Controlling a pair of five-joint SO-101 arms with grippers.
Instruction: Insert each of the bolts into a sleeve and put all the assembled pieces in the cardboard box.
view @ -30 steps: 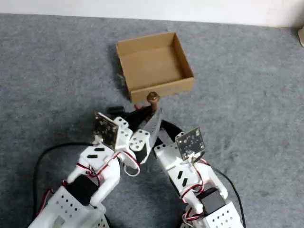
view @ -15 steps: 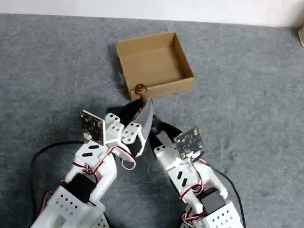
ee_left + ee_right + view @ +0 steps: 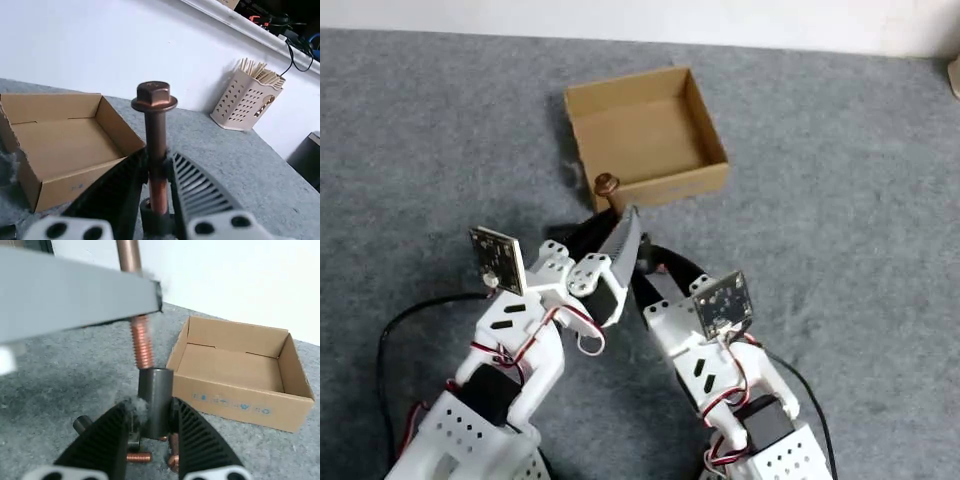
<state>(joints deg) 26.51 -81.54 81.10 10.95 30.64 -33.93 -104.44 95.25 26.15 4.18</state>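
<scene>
— Just short of the cardboard box (image 3: 665, 186), at its front wall: what do I log?
— I see the left end effector (image 3: 157, 162) clamped on a copper bolt (image 3: 154, 100), upright, hex head up. Directly beneath, the right end effector (image 3: 155, 412) grips a dark sleeve (image 3: 156, 390), with the threaded tip at its mouth.
— Seated?
— I cannot tell. On the counter (image 3: 60, 370) below lie loose bolts (image 3: 137, 457) and a second sleeve (image 3: 82, 425).
</scene>
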